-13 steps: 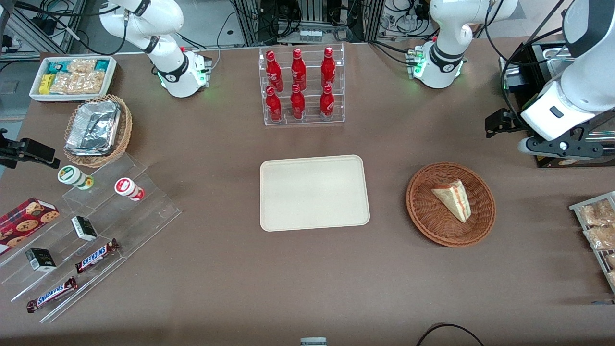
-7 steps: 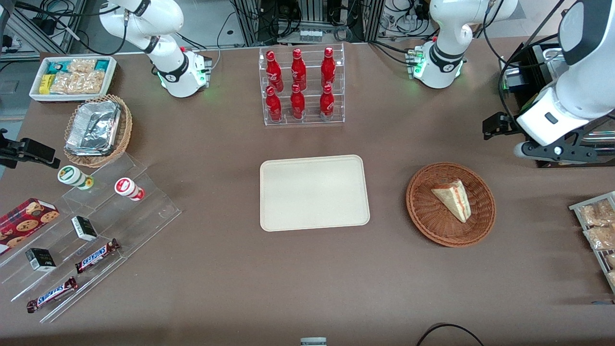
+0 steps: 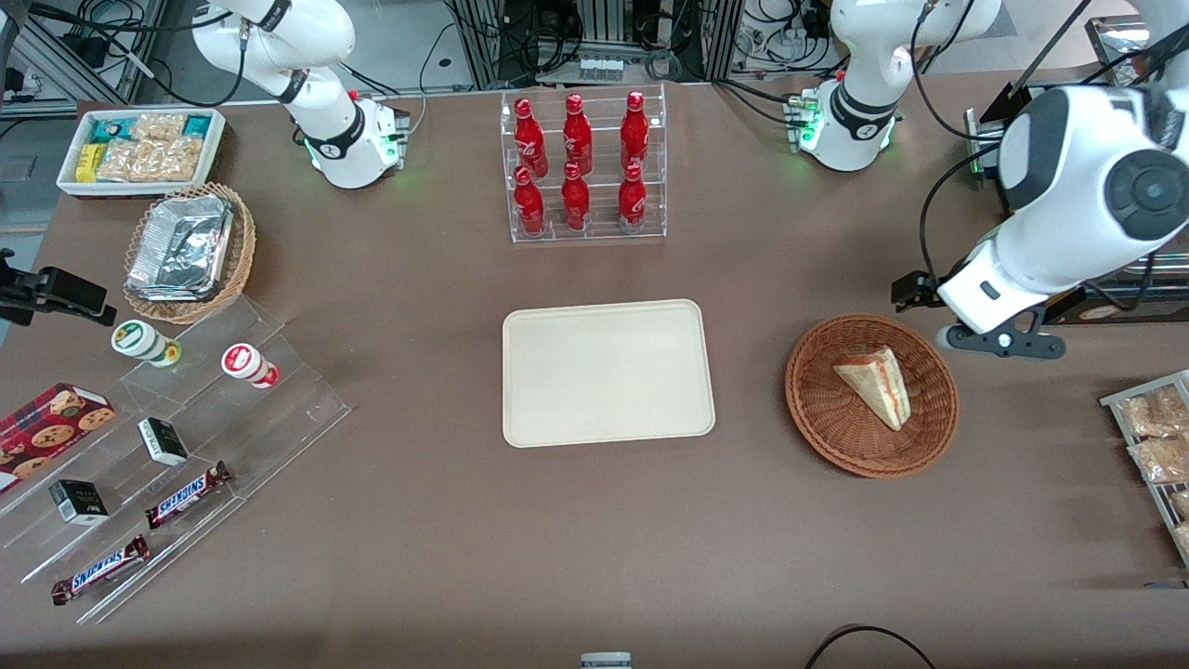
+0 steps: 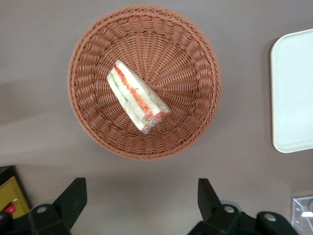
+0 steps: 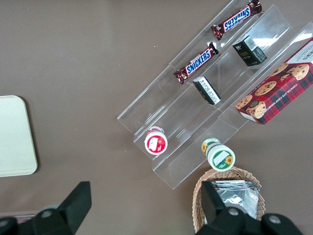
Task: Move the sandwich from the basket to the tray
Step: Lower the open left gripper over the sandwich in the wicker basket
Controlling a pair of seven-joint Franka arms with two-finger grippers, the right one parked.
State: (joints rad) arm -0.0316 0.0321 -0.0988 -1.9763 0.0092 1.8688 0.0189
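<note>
Sandwich (image 4: 137,96): small triangular wedge of pale bread, with red, orange and green filling showing along one long edge, in clear wrap that bunches at one tip. It lies flat in the basket (image 3: 822,409), a round, shallow, reddish-brown wicker one, slightly off centre and with nothing else in there.

Tray (image 3: 608,372), cream-beige with rounded corners and a low rim, sits bare on the brown tabletop (image 3: 464,520), well apart from the basket and toward the parked arm's end of it.

Gripper (image 4: 142,203) hangs above the tabletop just beside the basket rim, farther from the front camera than the sandwich; jaws spread wide, gripping nothing.

Clear rack (image 3: 585,167) holds six red bottles in two rows. A lighter tan wicker basket (image 3: 240,251) holds silver foil trays; a white bin (image 3: 218,149) near it holds snack packets. Clear stepped shelves (image 3: 279,418) carry two Snickers bars, two small dark boxes and two round jars.
</note>
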